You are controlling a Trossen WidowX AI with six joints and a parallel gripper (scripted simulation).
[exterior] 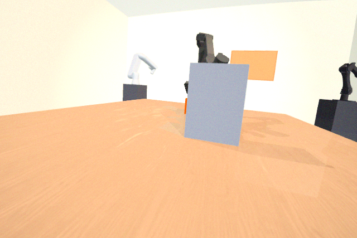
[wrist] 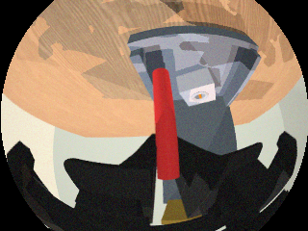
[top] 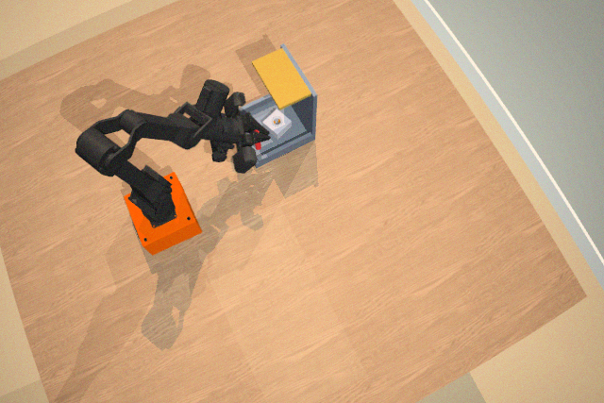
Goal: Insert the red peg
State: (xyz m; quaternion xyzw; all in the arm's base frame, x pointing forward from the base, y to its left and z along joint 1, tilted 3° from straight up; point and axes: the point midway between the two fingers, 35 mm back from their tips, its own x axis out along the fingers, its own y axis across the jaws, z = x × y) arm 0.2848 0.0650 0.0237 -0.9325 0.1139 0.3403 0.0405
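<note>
My gripper [top: 261,136] [wrist: 161,138] is shut on the red peg [top: 258,146] [wrist: 166,120]. In the top view the peg appears at the box's open front, near the side wall lower in that view; its exact height is unclear. The grey-blue box [top: 288,146] [exterior: 216,102] [wrist: 192,33] holds a white block [top: 280,130] [wrist: 209,89]. The block's hole shows in both the top view and the wrist view, with the peg to one side of it. The yellow roof [top: 281,77] [wrist: 174,212] sticks out from the back wall. The exterior view hides the peg and fingers behind that wall.
The box's side walls flank the block, and the tall back wall [top: 306,80] rises behind it. The roof shows only as a small patch between the fingers, at the bottom edge, in the wrist view. The orange arm base [top: 182,223] stands on the wooden table [top: 390,243] [exterior: 144,186], in front of the box.
</note>
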